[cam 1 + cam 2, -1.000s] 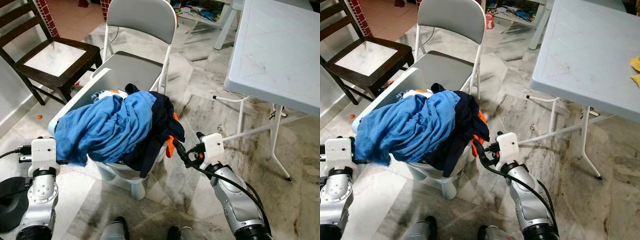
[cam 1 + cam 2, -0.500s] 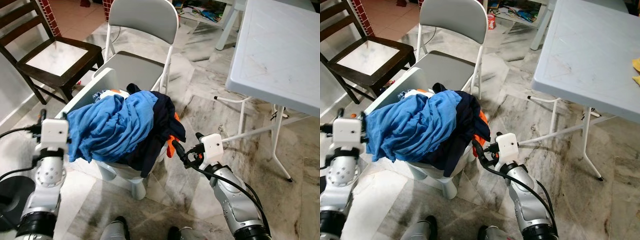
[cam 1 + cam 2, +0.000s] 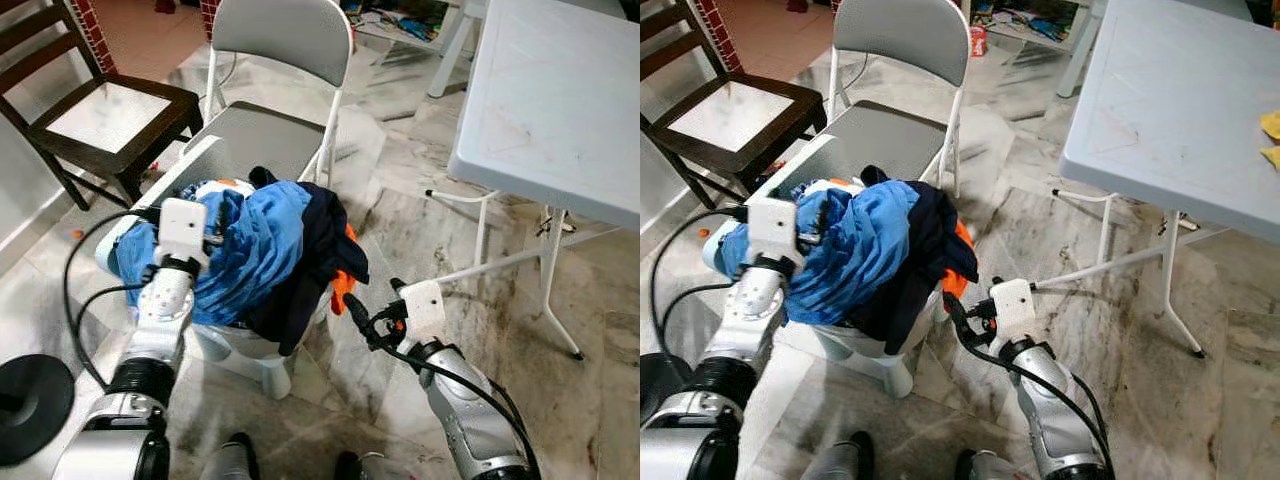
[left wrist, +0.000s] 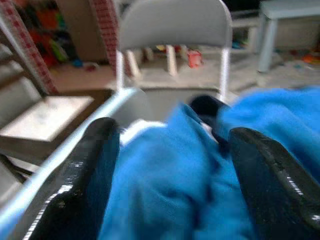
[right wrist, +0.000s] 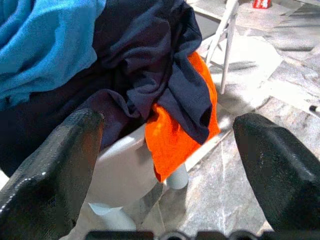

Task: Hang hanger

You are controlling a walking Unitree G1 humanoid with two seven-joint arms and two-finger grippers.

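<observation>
Reaching over blue cloth (image 3: 250, 250) heaped in white laundry basket (image 3: 240, 345), left gripper (image 4: 170, 165) spread wide, nothing held. Right gripper (image 3: 358, 315) low beside basket, near orange garment (image 5: 182, 125), also spread wide and empty. Hanger position cannot be told. Grey folding chair (image 3: 285, 60) behind basket.

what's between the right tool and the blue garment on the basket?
Dark navy clothing and an orange cloth hang between the right tool and the blue garment, per the left eye view.
</observation>
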